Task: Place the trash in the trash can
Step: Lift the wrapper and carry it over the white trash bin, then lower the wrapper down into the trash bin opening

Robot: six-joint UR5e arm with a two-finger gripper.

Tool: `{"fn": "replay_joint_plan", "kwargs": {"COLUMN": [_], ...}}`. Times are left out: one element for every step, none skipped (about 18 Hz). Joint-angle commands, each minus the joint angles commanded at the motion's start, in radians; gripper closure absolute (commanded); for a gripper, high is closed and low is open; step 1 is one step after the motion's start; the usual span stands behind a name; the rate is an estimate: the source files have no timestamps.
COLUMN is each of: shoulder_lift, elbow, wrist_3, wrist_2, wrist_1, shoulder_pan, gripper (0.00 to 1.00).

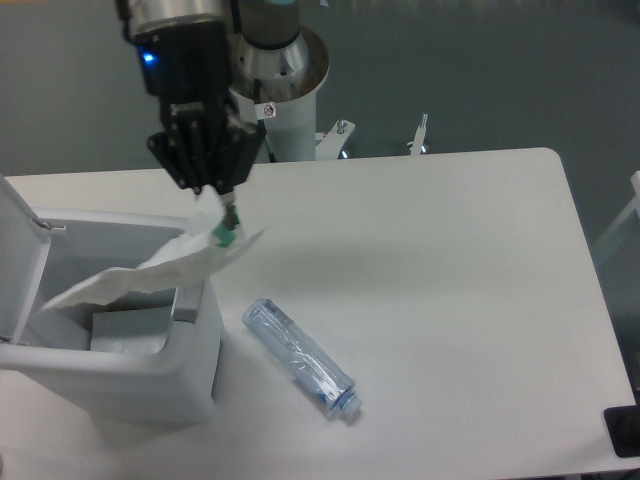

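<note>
My gripper (213, 192) is shut on the top end of the crumpled clear-white wrapper (150, 270), which has a small green label. The wrapper hangs down and left from the fingers, in the air above the right rim of the white trash can (190, 350) and its open top. The can stands at the table's left, its lid (18, 250) tipped up on the left side. The crushed clear bluish bottle (301, 358) lies on the table to the right of the can, cap end toward the front right.
The arm's white base column (285, 110) stands behind the table at the back. Metal fittings (420, 135) show at the table's far edge. A dark object (625, 432) sits at the front right corner. A grey block (135, 325) lies inside the can.
</note>
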Motion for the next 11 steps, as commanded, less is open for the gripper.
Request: {"fn": "replay_joint_plan", "kwargs": {"shoulder_lift": [0.006, 0.014, 0.015, 0.015, 0.014, 0.011, 0.009, 0.005, 0.000, -0.003, -0.012], "elbow": [0.000, -0.002, -0.008, -0.009, -0.014, -0.020, -0.028, -0.028, -0.029, -0.031, -0.031], "wrist_3": [0.017, 0.023, 0.023, 0.025, 0.028, 0.032, 0.043, 0.055, 0.060, 0.063, 0.062], "wrist_2": [0.006, 0.008, 0.008, 0.009, 0.011, 0.012, 0.012, 0.012, 0.011, 0.009, 0.005], "wrist_1": [-0.002, -0.003, -0.003, -0.003, -0.005, -0.005, -0.003, -0.003, -0.003, -0.003, -0.003], "shoulder_pan": [-0.006, -0.009, -0.019, -0.026, -0.032, -0.035, -0.040, -0.045, -0.048, -0.049, -0.058], "gripper": [1.00, 1.00, 1.00, 1.00, 1.00, 1.00, 1.00, 1.00, 1.00, 1.00, 1.00]}}
